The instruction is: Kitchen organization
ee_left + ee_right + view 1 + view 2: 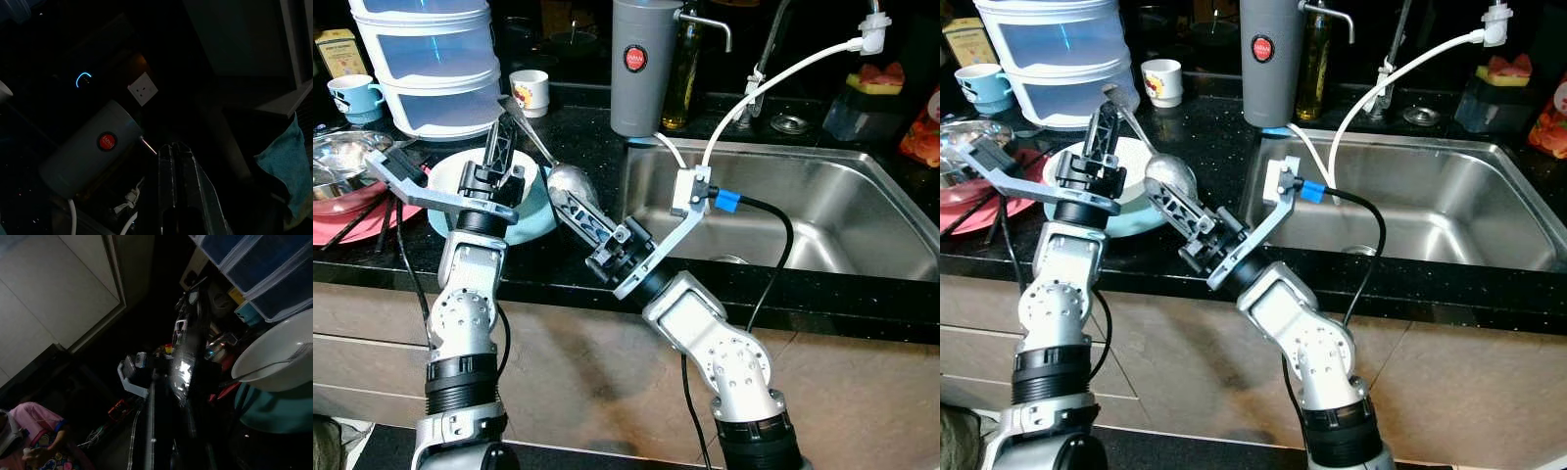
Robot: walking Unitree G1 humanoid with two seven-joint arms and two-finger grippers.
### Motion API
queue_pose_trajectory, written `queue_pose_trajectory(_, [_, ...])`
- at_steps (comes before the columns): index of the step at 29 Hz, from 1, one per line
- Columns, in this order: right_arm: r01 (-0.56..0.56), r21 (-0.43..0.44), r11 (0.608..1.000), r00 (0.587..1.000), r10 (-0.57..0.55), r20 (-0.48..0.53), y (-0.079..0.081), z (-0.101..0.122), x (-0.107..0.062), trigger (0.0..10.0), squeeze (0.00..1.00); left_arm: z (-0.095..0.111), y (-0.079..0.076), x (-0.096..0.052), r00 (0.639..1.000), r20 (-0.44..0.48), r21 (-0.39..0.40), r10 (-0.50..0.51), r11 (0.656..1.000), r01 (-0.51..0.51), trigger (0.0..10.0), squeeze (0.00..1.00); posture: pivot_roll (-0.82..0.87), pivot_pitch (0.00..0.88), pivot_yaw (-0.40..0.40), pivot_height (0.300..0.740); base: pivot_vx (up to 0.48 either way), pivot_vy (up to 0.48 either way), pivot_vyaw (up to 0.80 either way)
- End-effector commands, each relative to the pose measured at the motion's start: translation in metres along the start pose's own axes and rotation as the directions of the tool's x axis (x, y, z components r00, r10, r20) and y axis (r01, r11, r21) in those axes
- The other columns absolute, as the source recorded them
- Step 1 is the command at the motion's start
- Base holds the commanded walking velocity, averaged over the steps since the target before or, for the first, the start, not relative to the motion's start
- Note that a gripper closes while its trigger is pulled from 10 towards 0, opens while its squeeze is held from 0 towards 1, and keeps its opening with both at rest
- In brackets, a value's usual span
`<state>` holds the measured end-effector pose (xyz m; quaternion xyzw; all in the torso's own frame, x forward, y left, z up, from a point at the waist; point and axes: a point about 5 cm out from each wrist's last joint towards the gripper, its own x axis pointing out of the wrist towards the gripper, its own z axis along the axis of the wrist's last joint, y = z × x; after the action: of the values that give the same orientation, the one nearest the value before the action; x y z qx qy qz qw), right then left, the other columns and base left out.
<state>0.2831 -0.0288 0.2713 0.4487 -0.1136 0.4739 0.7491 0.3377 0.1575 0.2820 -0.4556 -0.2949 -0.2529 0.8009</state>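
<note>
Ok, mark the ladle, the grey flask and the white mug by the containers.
ladle (pixel 570 183), left eye view, on its bowl.
grey flask (pixel 643 78), left eye view, mid body.
white mug (pixel 530 92), left eye view, on its side.

Two mugs, one ladle, two plates, one sink.

Tall grey cylindrical canister at 12 o'clock on the black counter: round red badge on its side, pale lettering inside, too small to read. Same badge in the left wrist view, lettering blurred.

Yellow box at 10 o'clock, far corner of the counter: printed front, no words legible.

Small white cup at 11 o'clock: colourful printed motif, unreadable.

Light-blue mug at 10 o'clock: dark marking, not legible.

No text, brand or number can be read anywhere.
</note>
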Motion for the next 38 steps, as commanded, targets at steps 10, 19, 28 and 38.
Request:
queue_pose_trajectory(10, [-0.092,0.121,0.988,0.992,0.081,0.097,0.021,-0.008,0.019,0.0,0.0,-0.005,0.004,-0.004,1.0,-0.023,-0.005,0.019,1.0,-0.019,0.0,0.0,0.13,0.088,0.027,0.74,0.0,0.0,0.0])
queue_pose_trajectory(19, [-0.047,0.092,0.995,0.986,0.031,0.166,0.009,0.006,0.02,0.0,0.0,-0.001,0.012,-0.006,0.995,-0.01,0.058,0.097,0.994,-0.096,10.0,1.0,0.13,0.088,0.026,0.74,0.0,0.0,0.0])
queue_pose_trajectory(28, [0.167,-0.042,0.985,0.939,-0.146,0.31,-0.031,0.051,0.021,0.0,0.0,0.008,0.015,-0.011,0.993,-0.027,0.195,0.116,0.975,-0.108,10.0,0.0,0.13,0.084,0.022,0.74,0.0,0.0,0.0])
queue_pose_trajectory(38, [0.467,-0.725,0.507,0.861,-0.448,0.241,-0.095,0.071,0.029,10.0,0.0,-0.032,0.01,-0.003,0.798,-0.591,0.659,0.119,0.642,0.392,10.0,0.0,0.13,0.078,0.024,0.74,0.0,0.0,0.0])
